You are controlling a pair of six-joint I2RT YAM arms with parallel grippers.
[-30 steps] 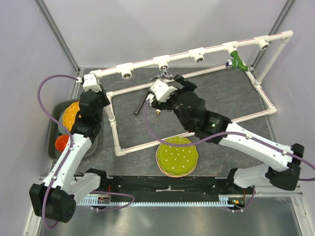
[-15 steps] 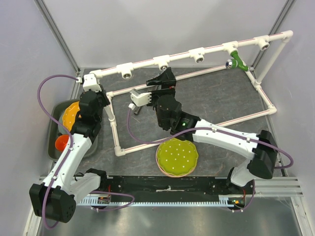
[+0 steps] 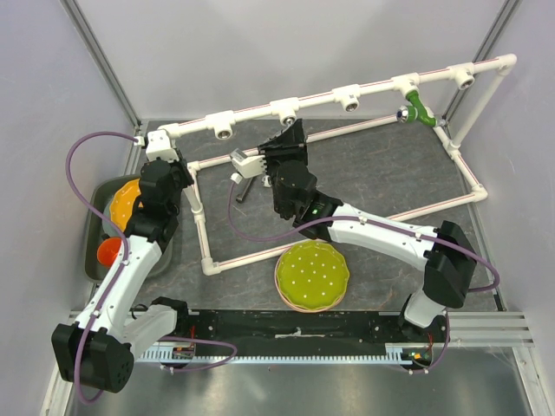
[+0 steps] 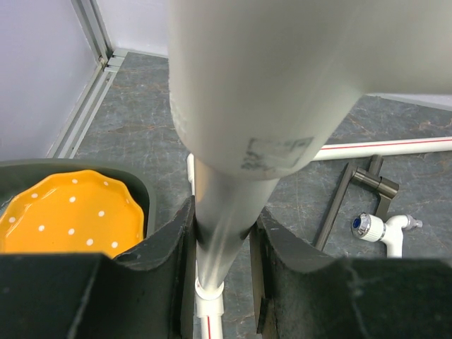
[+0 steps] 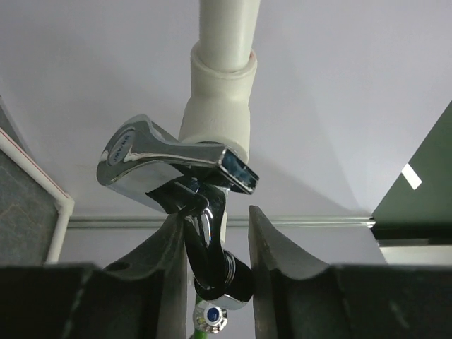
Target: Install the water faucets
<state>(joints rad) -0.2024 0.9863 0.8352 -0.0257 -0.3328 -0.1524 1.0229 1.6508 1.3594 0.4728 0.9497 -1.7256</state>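
Note:
In the right wrist view a shiny silver faucet (image 5: 176, 159) with a lever handle sits against the underside of a white tee socket (image 5: 215, 116). My right gripper (image 5: 217, 247) is shut on its dark neck. From above, the right gripper (image 3: 290, 143) stands just below the second socket (image 3: 286, 108) of the raised rail and hides the faucet. A white faucet (image 4: 385, 229) with a blue cap lies on the mat. My left gripper (image 4: 222, 240) is shut on an upright white pipe (image 4: 215, 212) at the frame's left corner (image 3: 178, 165).
A green faucet (image 3: 418, 106) is fitted on the rail's right side. A black L-shaped bar (image 4: 346, 201) lies by the white faucet. A green plate (image 3: 312, 276) sits near the front. An orange plate (image 3: 126, 201) and an orange cup (image 3: 108, 251) rest in the dark tray at left.
My right arm has turned its wrist, and its jaws have closed from wide open onto the silver faucet. The left arm has not moved.

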